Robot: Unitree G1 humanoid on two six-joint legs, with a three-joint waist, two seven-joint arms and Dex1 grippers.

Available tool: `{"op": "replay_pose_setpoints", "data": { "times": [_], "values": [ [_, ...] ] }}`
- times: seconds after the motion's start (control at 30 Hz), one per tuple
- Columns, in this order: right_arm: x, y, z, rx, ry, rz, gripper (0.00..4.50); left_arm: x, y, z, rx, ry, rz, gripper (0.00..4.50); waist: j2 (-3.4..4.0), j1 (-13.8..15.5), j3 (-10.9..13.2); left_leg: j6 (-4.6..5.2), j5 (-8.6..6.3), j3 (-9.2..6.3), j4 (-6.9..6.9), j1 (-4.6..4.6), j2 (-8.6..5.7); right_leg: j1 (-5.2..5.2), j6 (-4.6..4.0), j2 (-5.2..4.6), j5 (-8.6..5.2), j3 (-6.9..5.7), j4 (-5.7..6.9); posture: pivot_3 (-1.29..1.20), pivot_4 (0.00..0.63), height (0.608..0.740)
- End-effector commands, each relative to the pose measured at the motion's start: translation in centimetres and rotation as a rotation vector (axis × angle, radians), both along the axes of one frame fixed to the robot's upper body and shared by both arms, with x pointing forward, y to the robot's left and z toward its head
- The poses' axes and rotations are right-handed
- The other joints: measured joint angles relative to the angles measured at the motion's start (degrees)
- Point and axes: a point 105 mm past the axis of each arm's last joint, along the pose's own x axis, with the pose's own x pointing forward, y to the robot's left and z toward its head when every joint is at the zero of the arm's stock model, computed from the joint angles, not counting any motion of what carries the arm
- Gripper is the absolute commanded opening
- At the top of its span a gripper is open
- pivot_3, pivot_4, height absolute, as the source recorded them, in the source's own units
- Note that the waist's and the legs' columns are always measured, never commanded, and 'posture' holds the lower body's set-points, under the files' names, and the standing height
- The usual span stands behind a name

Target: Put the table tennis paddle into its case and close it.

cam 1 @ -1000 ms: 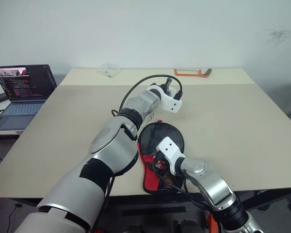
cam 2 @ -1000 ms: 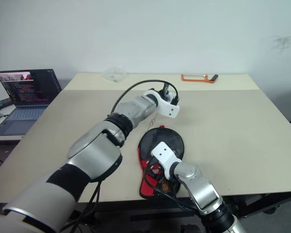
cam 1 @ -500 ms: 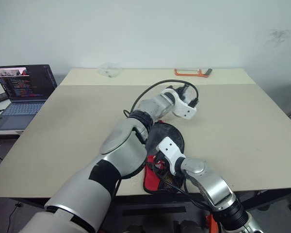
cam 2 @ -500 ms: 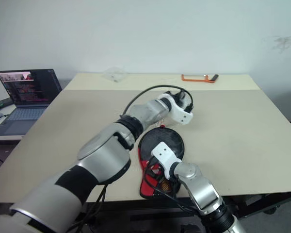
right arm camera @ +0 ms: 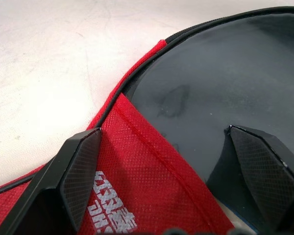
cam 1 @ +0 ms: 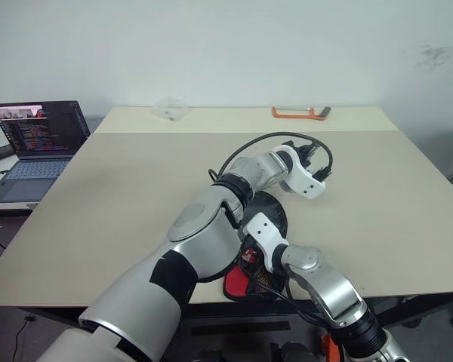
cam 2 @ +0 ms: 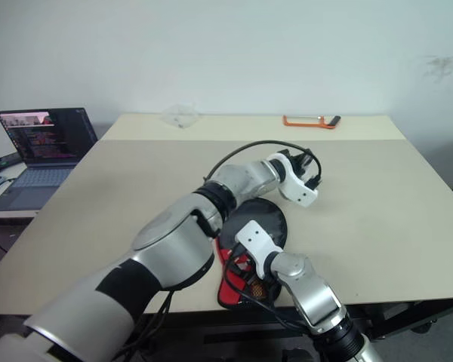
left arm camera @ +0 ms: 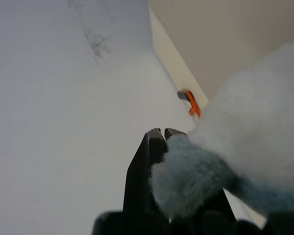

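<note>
The case (cam 1: 268, 212) lies flat near the table's front edge, its round black part farther away and its red part (right arm camera: 147, 196) with the white logo closer. The paddle is hidden. My right gripper (right arm camera: 161, 134) is open and low over the case; one finger (right arm camera: 78, 166) is over the red fabric and the other over the black part (right arm camera: 210, 93). My left gripper (left arm camera: 160, 131) is shut, with nothing visible between its tips. It hovers above the table (cam 1: 136, 181) just beyond and to the right of the case, pointing right, its hand (cam 1: 308, 181) clear of the case.
An open laptop (cam 1: 38, 139) stands on a lower surface to the left. An orange-framed tool (cam 1: 298, 113) and a clear plastic item (cam 1: 170, 108) lie along the table's far edge. A black cable (cam 1: 257, 142) loops over my left wrist.
My left arm has swung to the right, carrying its shut gripper from just beyond the case's far edge to beyond its right side. The right gripper and the case have stayed put.
</note>
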Motion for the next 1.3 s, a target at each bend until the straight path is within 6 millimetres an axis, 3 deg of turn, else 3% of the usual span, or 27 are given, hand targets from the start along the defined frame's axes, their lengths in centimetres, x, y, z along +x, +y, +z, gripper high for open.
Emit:
{"op": "replay_pose_setpoints", "data": {
  "times": [0.03, 0.37, 0.5, 0.63, 0.87, 0.97, 1.3],
  "values": [
    [-3.8, 0.0, -7.6, -0.126, 0.332, 0.043, 4.5, -1.8, -2.8, 1.5, -0.046, 0.006, -0.099, 0.03, 0.01, 0.0, 0.0, 0.0, 0.0, 0.0, 0.0, 0.0, 0.0, 0.0, 0.0, 0.0, 0.0, 0.0, 0.0, 0.0, 0.15, 0.74],
    [-3.7, 0.0, -7.6, -0.126, 0.33, 0.046, 4.5, -2.5, -3.6, 0.3, -0.09, 0.115, -0.115, 0.03, 0.07, 0.0, 0.0, 0.0, 0.0, 0.0, 0.0, 0.04, 0.01, 0.06, 0.0, 0.0, 0.0, 0.0, -0.01, 0.0, 0.15, 0.74],
    [-3.6, -0.1, -7.6, -0.127, 0.328, 0.038, 4.5, -2.4, -2.9, -1.7, -0.049, 0.234, -0.076, 0.03, 0.2, -0.1, -0.1, 0.01, 0.0, -0.01, 0.0, 0.11, 0.01, 0.15, 0.0, 0.0, 0.0, -0.02, -0.02, 0.0, 0.15, 0.74],
    [-3.5, -0.1, -7.6, -0.128, 0.328, 0.041, 4.5, -2.5, -2.6, -2.4, -0.066, 0.324, -0.061, 0.94, 0.26, -0.2, -0.2, 0.01, -0.01, -0.02, 0.01, 0.16, 0.02, 0.2, 0.0, 0.01, 0.0, -0.03, -0.03, 0.0, 0.15, 0.74],
    [-3.5, -0.1, -7.6, -0.13, 0.327, 0.048, 4.5, -2.9, -2.3, -3.0, -0.085, 0.412, -0.072, 3.46, 0.49, -0.3, -0.3, 0.02, -0.01, -0.01, 0.0, 0.22, 0.03, 0.26, 0.01, 0.01, -0.01, -0.02, -0.04, 0.0, 0.15, 0.74],
    [-3.4, -0.2, -7.6, -0.132, 0.325, 0.049, 4.5, -2.3, -2.0, -2.2, -0.125, 0.395, -0.056, 4.46, 0.51, -0.3, -0.3, 0.02, -0.01, -0.01, 0.0, 0.23, 0.03, 0.28, 0.02, 0.01, -0.01, -0.02, -0.04, 0.0, 0.15, 0.74],
    [-2.7, -0.3, -7.5, -0.138, 0.313, 0.051, 4.5, -0.9, -0.7, 3.1, -0.461, 0.508, -0.028, 4.48, 0.51, -0.5, -0.3, 0.03, -0.01, -0.05, 0.01, 0.32, 0.04, 0.38, 0.02, 0.02, -0.01, -0.05, -0.04, 0.0, 0.15, 0.74]
  ]
}}
